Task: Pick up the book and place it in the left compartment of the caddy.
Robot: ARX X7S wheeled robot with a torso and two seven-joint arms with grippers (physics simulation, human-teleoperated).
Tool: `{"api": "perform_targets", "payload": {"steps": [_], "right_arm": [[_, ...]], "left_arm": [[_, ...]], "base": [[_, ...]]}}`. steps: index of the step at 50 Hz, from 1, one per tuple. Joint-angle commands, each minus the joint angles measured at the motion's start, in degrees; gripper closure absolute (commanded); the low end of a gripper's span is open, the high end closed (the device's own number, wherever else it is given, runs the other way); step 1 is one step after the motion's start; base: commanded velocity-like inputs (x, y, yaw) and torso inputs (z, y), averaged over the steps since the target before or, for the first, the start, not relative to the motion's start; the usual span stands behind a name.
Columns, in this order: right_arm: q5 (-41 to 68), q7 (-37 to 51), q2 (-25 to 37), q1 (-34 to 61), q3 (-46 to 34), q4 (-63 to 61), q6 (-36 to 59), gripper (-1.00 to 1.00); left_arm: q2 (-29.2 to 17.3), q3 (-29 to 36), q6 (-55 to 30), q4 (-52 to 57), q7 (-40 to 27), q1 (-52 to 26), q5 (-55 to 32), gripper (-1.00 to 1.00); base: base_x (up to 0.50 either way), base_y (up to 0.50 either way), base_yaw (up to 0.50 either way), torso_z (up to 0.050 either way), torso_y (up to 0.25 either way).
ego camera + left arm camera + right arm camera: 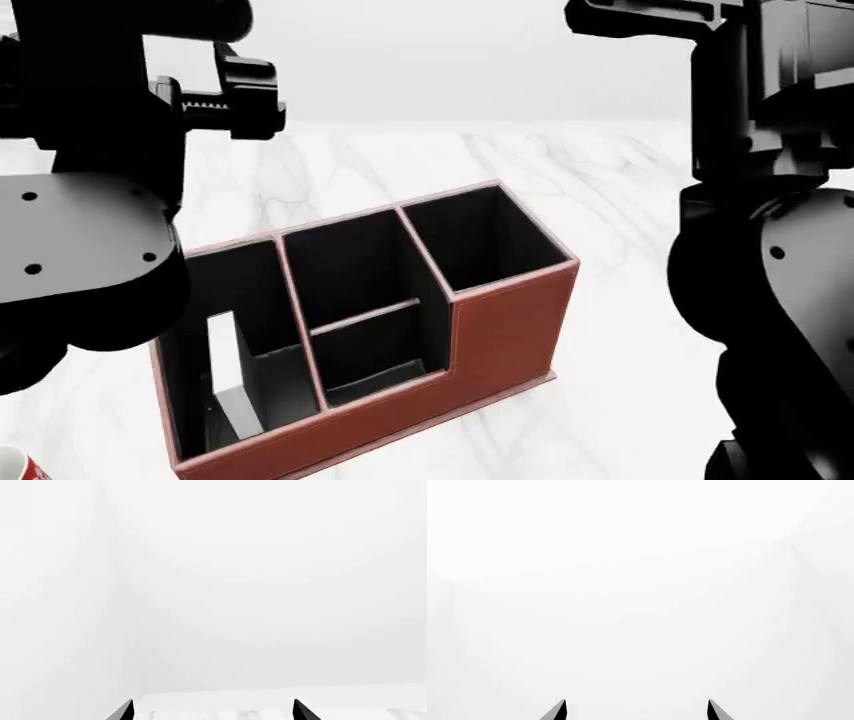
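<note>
Setting: white marble-veined tabletop against a plain white wall; simulator render, evenly lit.
Book: small thick black-covered book with white page edges, standing upright inside the caddy's left section, its pale page block turned toward the camera and its cover partly lost in shadow. It stands apart from both grippers; by the look of it, placed rather than held.
Left compartment: long black-lined undivided section running the caddy's whole depth; it holds the book near its front end, leaving the far part free. The narrow slot probably keeps the book upright.
Caddy: reddish-brown leather-look rectangular desk organiser with black lining, set at an angle on the table, its taller squarish section at the far right, two short sections with a shared divider in the middle.
Left gripper: black two-finger pincer; only the two tips show in its wrist view, set wide apart with nothing between them, facing the wall and the table's far edge. The arm is raised high at the left, clear of the caddy.
Right gripper: black two-finger pincer; tips likewise wide apart and empty, facing blank wall; arm raised at the right.
Mug: red-and-white mug, a sliver at the near left corner, beside the caddy.
Task status: judged complete, or all but, with both arms clear.
Writing: none legible; no brand or label on book, caddy or mug.
</note>
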Motion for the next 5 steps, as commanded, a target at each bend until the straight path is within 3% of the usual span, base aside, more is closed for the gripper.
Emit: {"api": "perform_targets", "payload": {"steps": [1,5], "right_arm": [[-1.12,-0.28,0.08,0.55,-0.94,-1.35,-2.09,-1.0],[-2.0,-0.86,0.22,-1.04,-1.25,-0.7,-3.94,-1.0]], "left_arm": [[0.9,0.58,-0.19,-1.23,1.03,0.7,4.43,-1.0],[1.27,0.61,0.33,-1.6,1.56,1.02,6.51,-1.0]], "base": [[0.0,0.0,0.0,0.0,0.0],[0.0,0.0,0.0,0.0,0.0]]}}
